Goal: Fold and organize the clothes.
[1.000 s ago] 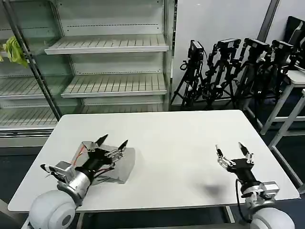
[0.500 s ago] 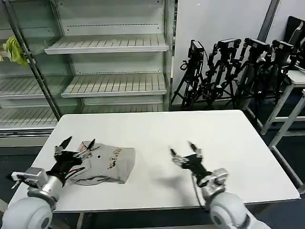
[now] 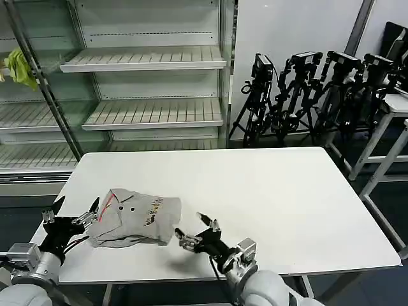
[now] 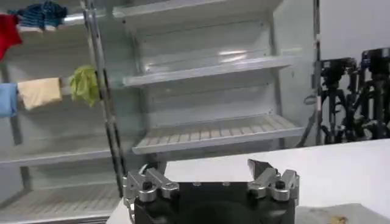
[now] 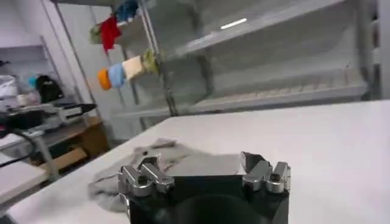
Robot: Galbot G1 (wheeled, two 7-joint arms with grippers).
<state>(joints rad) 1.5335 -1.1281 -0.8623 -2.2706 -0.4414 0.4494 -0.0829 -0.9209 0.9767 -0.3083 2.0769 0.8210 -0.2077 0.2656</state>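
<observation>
Between the spread-fingered left tool (image 3: 71,211) and right tool (image 3: 192,231) lies the folded T-shirt (image 3: 135,218).

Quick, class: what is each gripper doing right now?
Left gripper: open, empty, beside the T-shirt.
Right gripper: open, empty, near the shirt's other side.

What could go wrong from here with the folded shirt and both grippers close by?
1. The folded light grey cotton T-shirt lies near the white table's front-left corner; a push from the right gripper, open beside its edge, could slide it toward that edge.
2. The left gripper, open at the collar side, might snag a loose layer and undo the fold.
3. Both arms are near one small bundle, so they could collide.
</observation>
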